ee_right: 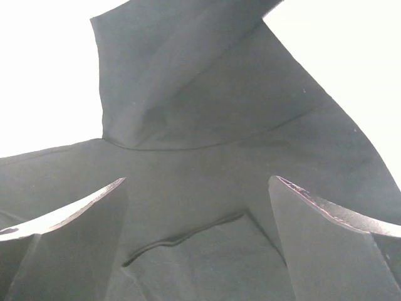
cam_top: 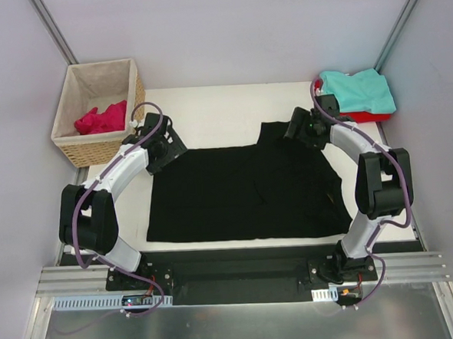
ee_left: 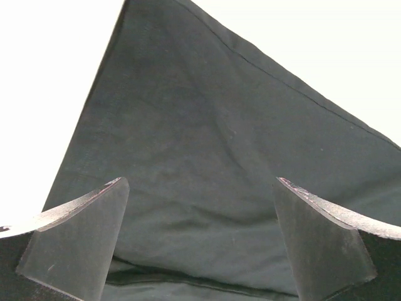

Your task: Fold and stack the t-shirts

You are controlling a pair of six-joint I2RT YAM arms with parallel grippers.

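Note:
A large black t-shirt lies spread flat on the white table, with one part folded out at its far edge. My left gripper hovers over the shirt's far left corner, open; in the left wrist view the black cloth fills the gap between its fingers. My right gripper is over the far right part, also open, with black cloth and a fold edge beneath it. A teal t-shirt lies on a red one at the back right. A magenta-pink t-shirt sits in the basket.
The wicker basket with beige lining stands at the back left, off the table's corner. Grey walls close in on both sides and the back. The arm bases sit on a black rail at the near edge.

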